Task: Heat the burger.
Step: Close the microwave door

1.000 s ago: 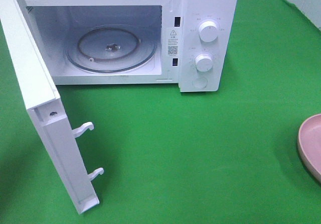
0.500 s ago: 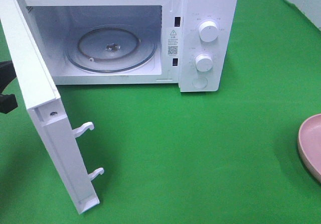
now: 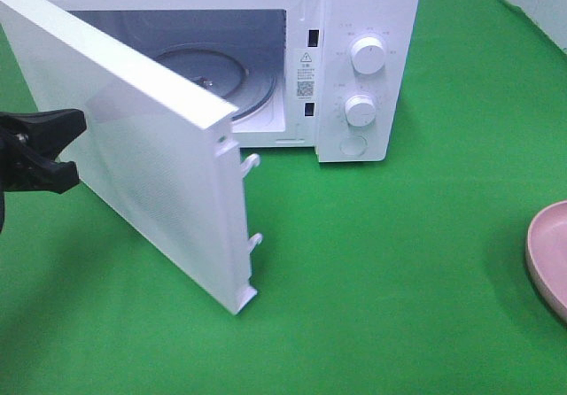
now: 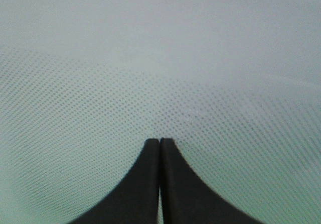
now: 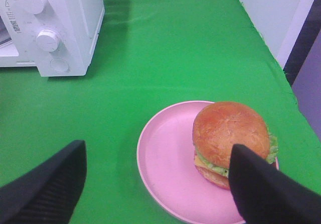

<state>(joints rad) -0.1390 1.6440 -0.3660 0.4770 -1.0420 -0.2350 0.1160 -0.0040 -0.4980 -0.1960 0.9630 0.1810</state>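
Observation:
The burger, with a glossy brown bun, lettuce and cheese, sits on the right half of a pink plate. My right gripper hovers open over the plate, one finger beside the burger; the burger is out of the exterior view. The white microwave has its door standing partly ajar, and its glass turntable is bare. My left gripper is shut, and its black fingertips press on the door's dotted outer face.
Green cloth covers the table. Only the pink plate's edge shows at the right border of the exterior view. Two white dials sit on the microwave's control panel. A pale wall runs along the table's right side.
The left gripper came in from the left edge and pushed the wide-open door round toward the oven. The door now covers much of the cavity. The plate has not moved.

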